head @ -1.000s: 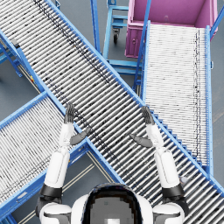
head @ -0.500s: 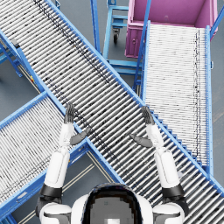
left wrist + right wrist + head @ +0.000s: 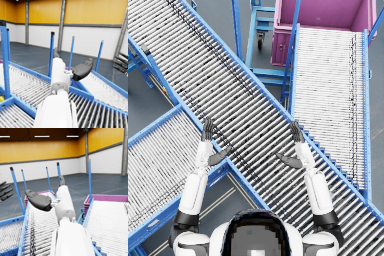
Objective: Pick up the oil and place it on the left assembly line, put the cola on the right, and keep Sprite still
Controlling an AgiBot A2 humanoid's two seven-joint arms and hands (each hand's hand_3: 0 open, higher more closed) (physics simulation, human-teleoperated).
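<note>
I have both arms raised over the long grey roller conveyor with blue side rails (image 3: 228,90) that runs diagonally across the head view. My left hand (image 3: 209,145) hovers above the conveyor's left rail, fingers stretched forward and thumb spread wide toward the middle, holding nothing. My right hand (image 3: 298,147) mirrors it near the right rail, fingers straight, thumb splayed inward, palm empty. The two hands are well apart, with bare rollers between them. Both wrist views confirm this: each dark thumb juts sideways from the white forearm, clear of the rollers below.

To my left, a shorter blue-framed roller line (image 3: 158,160) meets the central conveyor at an angle. To my right, a paler blue-framed roller line (image 3: 328,90) leads away to a magenta plastic bin (image 3: 328,12) at its far end. Grey floor (image 3: 148,105) shows between the frames.

I cannot tell from any view where the oil, the cola or the Sprite is.
</note>
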